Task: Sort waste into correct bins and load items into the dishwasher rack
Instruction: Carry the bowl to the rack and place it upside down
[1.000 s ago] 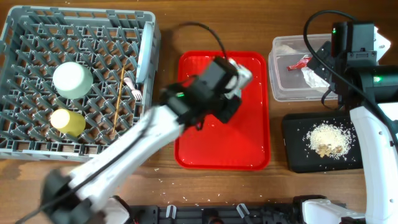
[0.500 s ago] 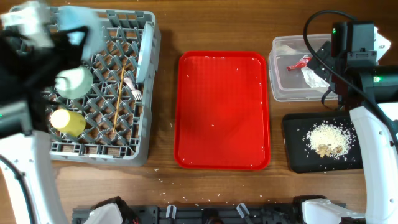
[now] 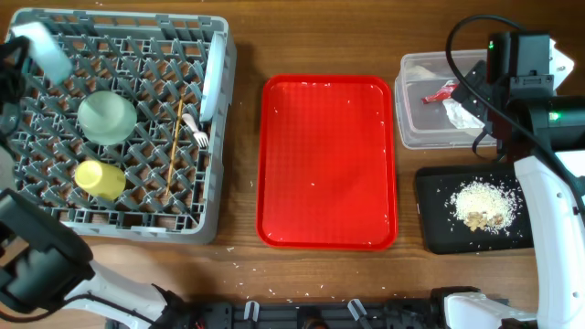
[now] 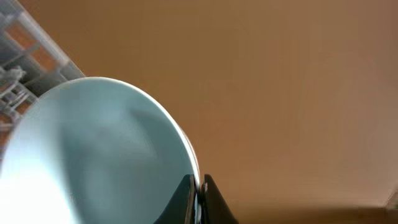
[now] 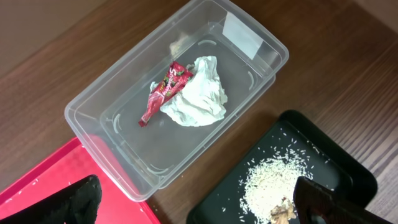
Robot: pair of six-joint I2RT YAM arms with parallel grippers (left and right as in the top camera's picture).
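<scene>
My left gripper (image 4: 199, 182) is shut on the rim of the light blue bowl (image 4: 93, 155), which hangs over the far left corner of the dishwasher rack (image 3: 137, 227); overhead the bowl (image 3: 41, 50) looks blurred. In the rack are a pale green bowl (image 3: 106, 117), a yellow cup (image 3: 99, 179), chopsticks (image 3: 174, 155), a white fork (image 3: 196, 132) and a plate (image 3: 212, 82) on edge. My right gripper (image 5: 199, 202) is open and empty above the clear tub (image 5: 112, 155), which holds the red wrapper (image 5: 165, 90) and napkin (image 5: 196, 96). Rice scraps (image 5: 273, 180) lie in the black tray (image 5: 348, 168).
A large red tray (image 3: 329, 164) lies in the middle of the wooden table with a few crumbs on it. The right arm (image 3: 521, 64) reaches over the tub's right end. Loose grains dot the table near the front edge.
The left arm swung from over the red tray to the rack's far left corner, carrying the light blue bowl. The right arm has stayed still.
</scene>
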